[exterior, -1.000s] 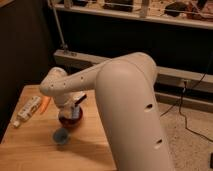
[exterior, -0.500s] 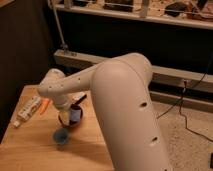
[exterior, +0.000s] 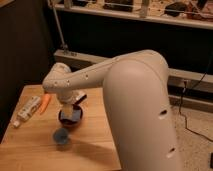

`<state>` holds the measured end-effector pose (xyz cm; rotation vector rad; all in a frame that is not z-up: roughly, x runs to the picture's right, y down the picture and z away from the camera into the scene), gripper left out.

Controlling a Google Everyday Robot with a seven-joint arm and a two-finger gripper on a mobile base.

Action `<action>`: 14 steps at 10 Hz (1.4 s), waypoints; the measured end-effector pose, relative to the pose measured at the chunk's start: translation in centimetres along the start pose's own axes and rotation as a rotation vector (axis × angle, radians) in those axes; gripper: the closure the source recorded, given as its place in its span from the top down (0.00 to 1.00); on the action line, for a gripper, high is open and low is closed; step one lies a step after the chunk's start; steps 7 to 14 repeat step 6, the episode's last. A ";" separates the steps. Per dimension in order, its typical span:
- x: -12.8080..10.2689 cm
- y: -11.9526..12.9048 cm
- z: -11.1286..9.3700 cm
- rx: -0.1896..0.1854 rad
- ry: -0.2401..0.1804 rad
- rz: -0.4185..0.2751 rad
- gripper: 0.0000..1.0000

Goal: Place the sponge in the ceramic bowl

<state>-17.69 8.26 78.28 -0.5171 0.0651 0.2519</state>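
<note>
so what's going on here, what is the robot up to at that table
A one-armed robot is reaching over a wooden table. Its hand hangs right above the ceramic bowl, and the light-blue sponge shows at the bowl's mouth just under it. The hand is open and empty. A small blue cup, a carrot and a white bottle lie nearby.

Wooden table, dark wall, speckled floor.

Looks like a lab: metal shelving across the top, cable trailing at right, claw over the wooden counter lower left.
</note>
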 end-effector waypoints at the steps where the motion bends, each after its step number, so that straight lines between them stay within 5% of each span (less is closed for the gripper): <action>1: 0.8 -0.3 -0.1 0.002 -0.015 0.046 0.80; 4: 5.6 -1.9 -0.3 0.018 -0.042 0.271 0.80; 6: 7.6 -2.4 -0.4 0.035 -0.030 0.345 0.80; 14: 7.6 -2.4 -0.4 0.035 -0.030 0.345 0.80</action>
